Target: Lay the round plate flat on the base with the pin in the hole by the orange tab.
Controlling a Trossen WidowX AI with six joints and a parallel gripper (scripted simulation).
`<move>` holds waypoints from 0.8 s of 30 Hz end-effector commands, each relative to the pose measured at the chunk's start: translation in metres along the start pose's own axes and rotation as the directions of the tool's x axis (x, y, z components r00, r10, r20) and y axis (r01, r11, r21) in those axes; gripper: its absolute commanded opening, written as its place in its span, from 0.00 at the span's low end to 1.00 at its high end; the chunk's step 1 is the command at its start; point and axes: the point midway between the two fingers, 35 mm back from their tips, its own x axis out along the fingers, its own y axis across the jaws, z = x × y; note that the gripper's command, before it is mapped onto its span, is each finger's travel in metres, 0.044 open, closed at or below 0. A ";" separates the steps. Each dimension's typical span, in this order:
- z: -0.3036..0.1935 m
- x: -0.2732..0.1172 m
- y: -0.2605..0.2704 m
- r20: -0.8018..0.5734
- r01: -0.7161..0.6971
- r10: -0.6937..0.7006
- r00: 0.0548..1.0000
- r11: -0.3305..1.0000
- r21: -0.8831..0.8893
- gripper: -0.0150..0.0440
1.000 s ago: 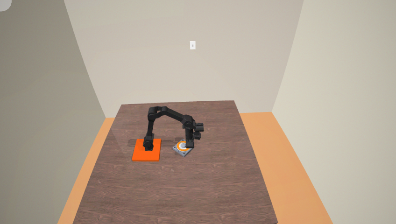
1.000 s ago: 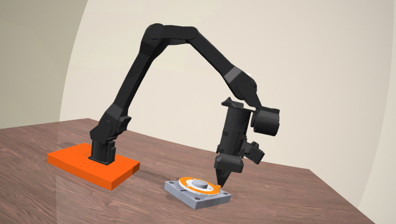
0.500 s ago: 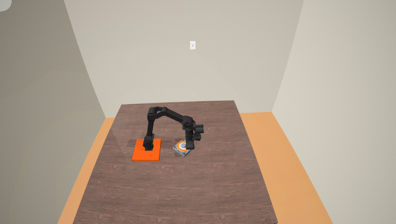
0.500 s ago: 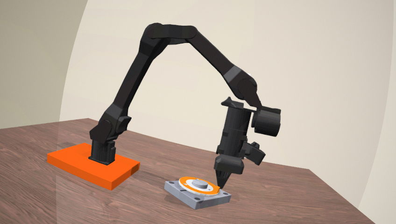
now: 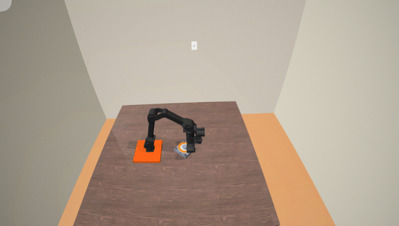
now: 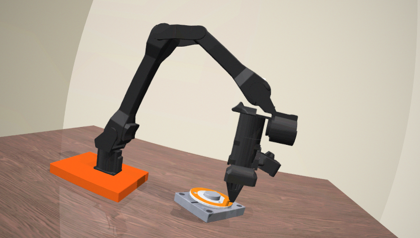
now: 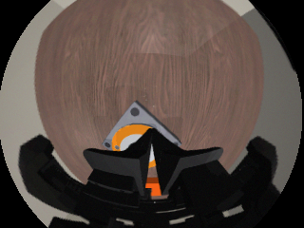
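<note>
Near the table's middle in the top view, the round white-and-orange plate (image 5: 183,147) lies on its square grey base (image 5: 179,153), beside the arm's flat orange mounting slab (image 5: 147,151); nothing else crowds it. From the exterior view, the black gripper (image 6: 232,199), closed on nothing, presses its tip at the plate's orange tab (image 6: 227,202); nudge sideways gently, then lift off. Wrist view: closed fingers hide the pin.
</note>
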 end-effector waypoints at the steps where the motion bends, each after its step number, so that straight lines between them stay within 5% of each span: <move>1: -0.005 0.000 -0.007 -0.005 0.006 -0.006 1.000 1.000 0.001 0.25; 24: -0.028 -0.001 -0.026 -0.006 0.008 -0.008 1.000 1.000 0.001 0.25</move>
